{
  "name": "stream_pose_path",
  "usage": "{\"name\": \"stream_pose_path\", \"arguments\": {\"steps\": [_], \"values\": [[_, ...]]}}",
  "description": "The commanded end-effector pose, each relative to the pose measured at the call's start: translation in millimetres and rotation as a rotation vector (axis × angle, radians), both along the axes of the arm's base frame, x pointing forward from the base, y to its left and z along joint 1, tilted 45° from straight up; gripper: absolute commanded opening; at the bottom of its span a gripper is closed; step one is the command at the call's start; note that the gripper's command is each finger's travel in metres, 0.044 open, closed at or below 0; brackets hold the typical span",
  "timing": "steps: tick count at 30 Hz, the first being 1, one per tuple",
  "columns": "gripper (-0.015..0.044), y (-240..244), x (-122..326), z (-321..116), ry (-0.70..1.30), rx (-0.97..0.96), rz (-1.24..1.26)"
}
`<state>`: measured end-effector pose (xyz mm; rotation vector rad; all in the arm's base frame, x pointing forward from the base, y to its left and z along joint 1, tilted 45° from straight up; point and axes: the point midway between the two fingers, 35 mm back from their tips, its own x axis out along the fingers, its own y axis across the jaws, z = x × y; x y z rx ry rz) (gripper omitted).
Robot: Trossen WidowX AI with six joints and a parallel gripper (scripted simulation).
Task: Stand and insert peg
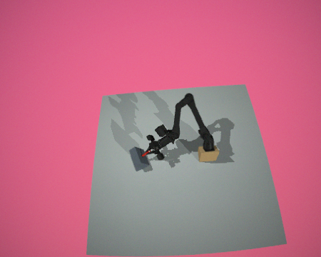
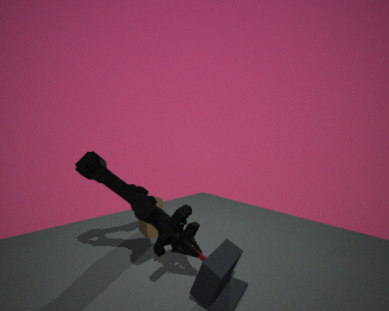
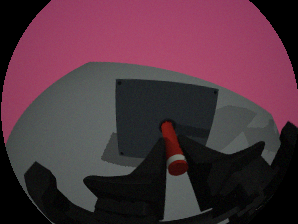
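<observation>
The red peg [image 1: 145, 153] [image 2: 202, 257] [image 3: 171, 140] is held tilted, with its white-banded end toward the wrist camera and its plain end at the hole [image 3: 161, 125] in the sloped panel [image 1: 136, 160] [image 2: 224, 258] [image 3: 140, 102]. In the wrist view the dark rim of the hole shows around the far end of the peg. That end is hidden, so how deep it sits cannot be told. A good length of peg shows outside the panel. My gripper [image 1: 150, 151] [image 2: 196, 250] [image 3: 170, 140] is shut on the peg, between the white band and the panel face.
The dark panel block stands on the grey table [image 1: 182, 214] [image 2: 324, 259] [image 3: 55, 125]. The arm's tan base block [image 1: 207, 155] [image 2: 147, 230] is behind the gripper. Shadows of the arm fall across the table and onto the panel's face.
</observation>
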<state>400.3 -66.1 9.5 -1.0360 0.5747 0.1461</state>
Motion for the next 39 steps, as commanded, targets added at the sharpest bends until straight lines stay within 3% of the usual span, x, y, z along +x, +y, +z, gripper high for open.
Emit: {"name": "stream_pose_path", "arguments": {"steps": [1, 39], "values": [[0.0000, -1, 3, 0, -0.004, -0.001, -0.001], [0.0000, -2, 15, -8, -0.002, 0.000, 0.000]]}}
